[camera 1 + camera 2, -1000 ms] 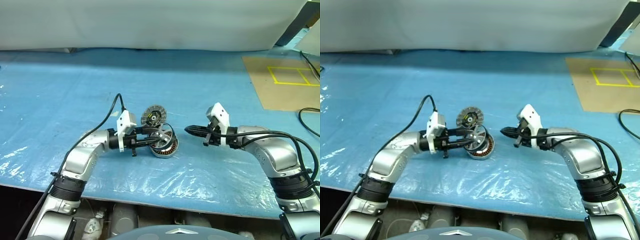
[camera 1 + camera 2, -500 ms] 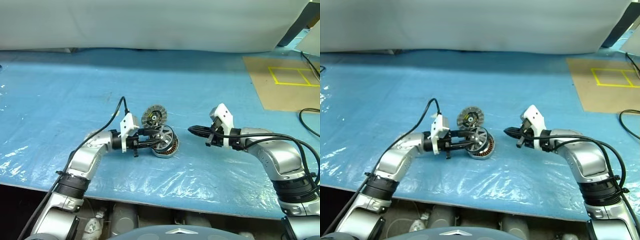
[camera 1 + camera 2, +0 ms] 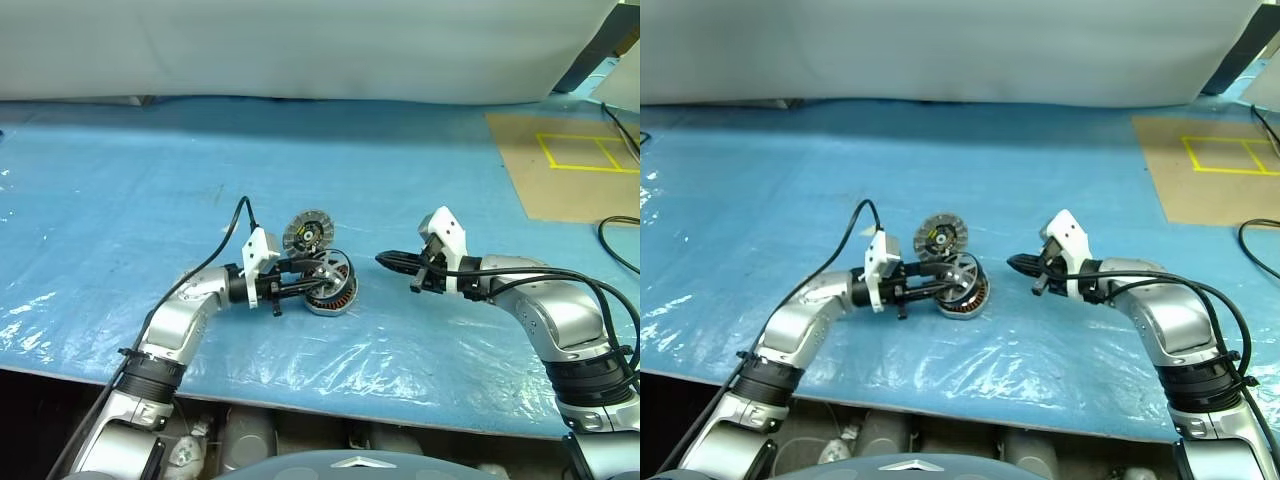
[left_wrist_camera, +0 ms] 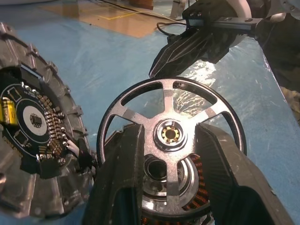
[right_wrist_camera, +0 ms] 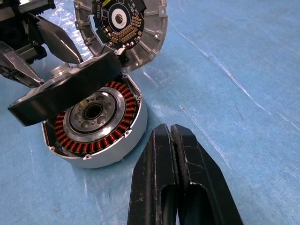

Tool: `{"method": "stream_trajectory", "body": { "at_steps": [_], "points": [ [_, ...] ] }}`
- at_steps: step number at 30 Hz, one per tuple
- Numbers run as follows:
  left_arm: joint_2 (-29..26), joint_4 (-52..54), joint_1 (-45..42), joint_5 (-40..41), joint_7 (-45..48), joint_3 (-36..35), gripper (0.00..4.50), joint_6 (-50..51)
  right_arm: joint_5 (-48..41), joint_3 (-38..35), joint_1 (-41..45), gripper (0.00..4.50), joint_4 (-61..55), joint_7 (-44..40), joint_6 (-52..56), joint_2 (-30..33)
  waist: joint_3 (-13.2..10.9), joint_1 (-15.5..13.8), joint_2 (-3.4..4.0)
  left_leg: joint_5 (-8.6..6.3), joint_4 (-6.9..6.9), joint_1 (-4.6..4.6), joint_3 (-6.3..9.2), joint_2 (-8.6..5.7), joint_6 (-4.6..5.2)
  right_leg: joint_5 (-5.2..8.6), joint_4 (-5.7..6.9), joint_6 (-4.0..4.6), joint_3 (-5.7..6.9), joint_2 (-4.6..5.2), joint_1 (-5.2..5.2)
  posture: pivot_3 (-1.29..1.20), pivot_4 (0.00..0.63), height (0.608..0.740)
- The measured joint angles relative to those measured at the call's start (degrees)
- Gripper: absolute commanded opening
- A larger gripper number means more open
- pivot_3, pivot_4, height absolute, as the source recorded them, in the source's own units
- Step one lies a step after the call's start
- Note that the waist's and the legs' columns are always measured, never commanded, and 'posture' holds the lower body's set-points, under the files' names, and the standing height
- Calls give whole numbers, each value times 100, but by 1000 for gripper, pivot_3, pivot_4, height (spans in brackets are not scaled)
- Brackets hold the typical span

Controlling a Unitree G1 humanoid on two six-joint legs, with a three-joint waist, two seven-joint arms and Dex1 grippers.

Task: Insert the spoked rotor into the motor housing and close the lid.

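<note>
squat silver-grey copper-wound motor housing [image 5: 96, 124]: held no rotor | my left gripper [image 3: 322, 279] clamped silvery spoked rotor [image 4: 171, 136] tilted above it | ribbed grey lid [image 3: 307, 233] just behind | my right gripper [image 5: 169, 154] pressed closed beside it

The spoked rotor [image 4: 171, 136] is seen as smooth, brushed silvery metal. Glossy copper windings are shown within the matt grey metal motor housing [image 5: 96, 129]. A ribbed cast-metal rim is borne by the lid [image 5: 123, 23]. Wrinkled, shiny plastic sheeting [image 3: 400, 340] covers the table.
</note>
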State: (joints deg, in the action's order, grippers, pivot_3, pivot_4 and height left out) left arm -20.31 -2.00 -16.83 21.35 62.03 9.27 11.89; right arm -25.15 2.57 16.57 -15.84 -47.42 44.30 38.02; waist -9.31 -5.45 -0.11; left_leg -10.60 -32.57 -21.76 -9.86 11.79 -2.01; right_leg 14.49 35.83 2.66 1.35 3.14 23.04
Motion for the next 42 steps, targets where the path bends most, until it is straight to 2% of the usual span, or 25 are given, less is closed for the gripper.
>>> {"method": "stream_trajectory", "body": {
  "at_steps": [22,37,42],
  "points": [
    [-160,471,111,-10,-355,-1,1334,337,76,58,30,0,44,-52,-7,5,0,2,0,0,-3,0,0,0,0,0,0,1,-1,0,0,0,150,740],
    [-140,238,146,-111,-231,40,1334,41,149,96,27,0,83,-24,-21,1,0,2,1,0,-5,1,0,0,1,0,1,0,-1,0,-2,0,150,740],
    [-261,208,150,-135,-118,108,2931,33,164,104,26,0,96,-23,-23,1,1,3,1,0,-5,2,0,0,1,0,2,0,-1,0,-2,0,150,740]
  ]
}}
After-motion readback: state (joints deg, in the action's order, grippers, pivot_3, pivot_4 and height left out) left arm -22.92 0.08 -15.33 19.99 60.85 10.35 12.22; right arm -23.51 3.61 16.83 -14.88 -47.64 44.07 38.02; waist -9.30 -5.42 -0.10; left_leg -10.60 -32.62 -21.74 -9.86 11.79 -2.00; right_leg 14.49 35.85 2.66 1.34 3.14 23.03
